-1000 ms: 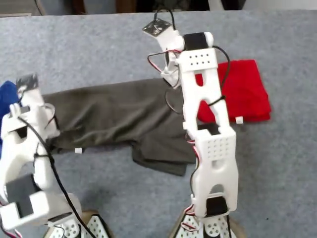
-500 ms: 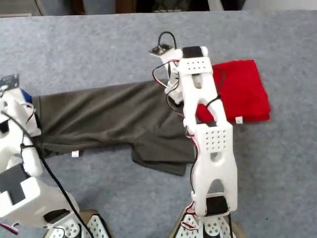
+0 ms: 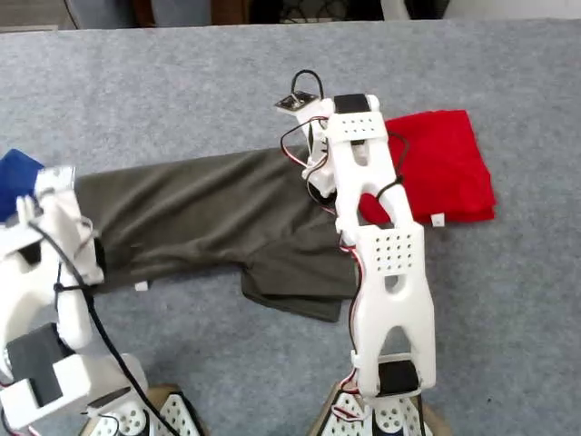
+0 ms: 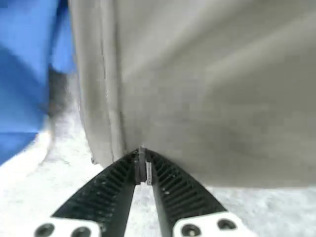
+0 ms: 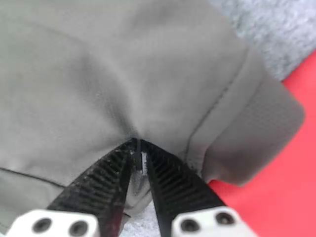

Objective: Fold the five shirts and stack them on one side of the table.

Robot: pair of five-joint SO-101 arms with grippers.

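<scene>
Jaws of left gripper [image 4: 142, 162] and right gripper [image 5: 138, 155] each pinch opposite ends of olive shirt [image 3: 200, 213].

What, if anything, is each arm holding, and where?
Both hold the dark olive-grey cloth shirt: the left gripper pinches its edge by the blue shirt, the right gripper pinches cloth at its end beside the red shirt.

Shirt [image 3: 200, 209] is showing soft matt cloth, table [image 3: 136, 91] rough felt, arm [image 3: 390, 272] smooth plastic, fingers [image 5: 98, 180] ribbed matt plastic.
</scene>
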